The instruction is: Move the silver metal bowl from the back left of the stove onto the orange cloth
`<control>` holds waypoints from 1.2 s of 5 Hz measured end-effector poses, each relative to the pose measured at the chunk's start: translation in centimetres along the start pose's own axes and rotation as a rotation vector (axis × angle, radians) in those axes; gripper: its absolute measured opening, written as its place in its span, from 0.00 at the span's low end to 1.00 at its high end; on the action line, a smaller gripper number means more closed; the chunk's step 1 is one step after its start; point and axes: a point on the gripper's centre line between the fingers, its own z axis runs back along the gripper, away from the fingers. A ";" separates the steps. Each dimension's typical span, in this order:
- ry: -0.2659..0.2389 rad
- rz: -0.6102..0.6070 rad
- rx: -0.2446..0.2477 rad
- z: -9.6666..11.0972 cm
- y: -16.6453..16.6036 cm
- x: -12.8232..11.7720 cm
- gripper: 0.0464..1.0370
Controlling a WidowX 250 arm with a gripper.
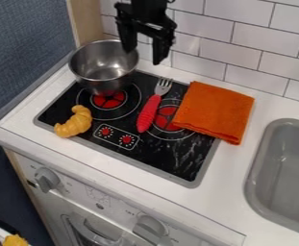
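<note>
The black gripper hangs over the back of the stove, beside the metal bowl's right rim. Its two fingers are spread apart with nothing between them. The shiny metal bowl stands upright at the back left of the black stovetop. A fork with a red handle lies on the stovetop, tines toward the back wall. An orange folded cloth covers part of the stove's right side and the counter. A yellow croissant rests at the stove's left front edge.
The black stovetop is set on a white counter. A grey sink is at the right. White tiled wall stands behind, and a blue-grey panel at the left. Knobs line the front.
</note>
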 end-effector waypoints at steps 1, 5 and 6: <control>0.038 0.034 0.003 -1.5 0.7 0.0 0.96; 0.145 0.071 0.014 -5.0 1.2 0.1 0.80; 0.137 0.072 0.015 -5.1 1.2 0.2 0.49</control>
